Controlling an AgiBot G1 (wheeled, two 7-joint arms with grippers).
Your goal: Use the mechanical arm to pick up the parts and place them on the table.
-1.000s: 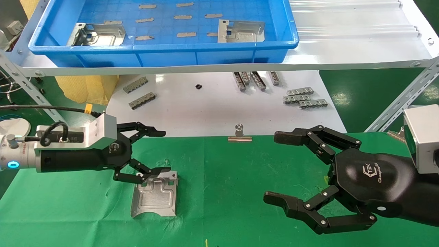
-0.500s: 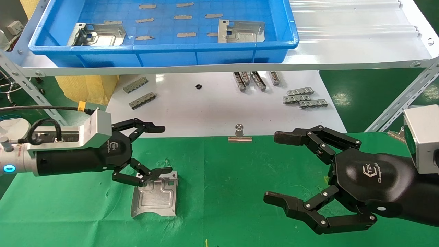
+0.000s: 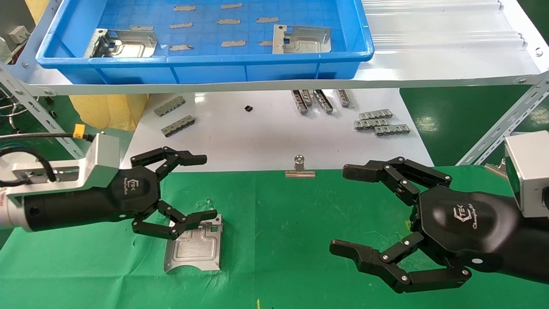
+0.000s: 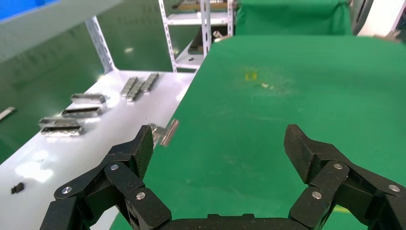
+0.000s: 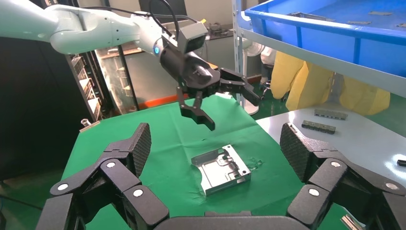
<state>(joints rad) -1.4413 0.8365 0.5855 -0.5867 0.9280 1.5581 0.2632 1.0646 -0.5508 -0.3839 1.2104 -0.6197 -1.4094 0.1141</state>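
Observation:
One silver stamped part (image 3: pixel 195 245) lies flat on the green table (image 3: pixel 279 240); it also shows in the right wrist view (image 5: pixel 221 168). My left gripper (image 3: pixel 201 186) is open and empty, above the part's far edge and clear of it, its lower finger over the part's corner. Its own view shows mostly green cloth between the fingers (image 4: pixel 218 143). Two more parts (image 3: pixel 122 43) (image 3: pixel 301 39) lie in the blue tray (image 3: pixel 206 64) on the raised shelf. My right gripper (image 3: pixel 343 210) is open and empty over the table's right side.
A white board (image 3: pixel 274 133) behind the cloth carries grey toothed strips (image 3: pixel 381 121) and a small black piece (image 3: pixel 248 108). A silver binder clip (image 3: pixel 300 167) sits at the cloth's far edge. Slanted metal shelf struts stand at both sides.
My left arm has drawn back to the left and lifted slightly, open, leaving the part lying on the cloth. The right arm has not moved.

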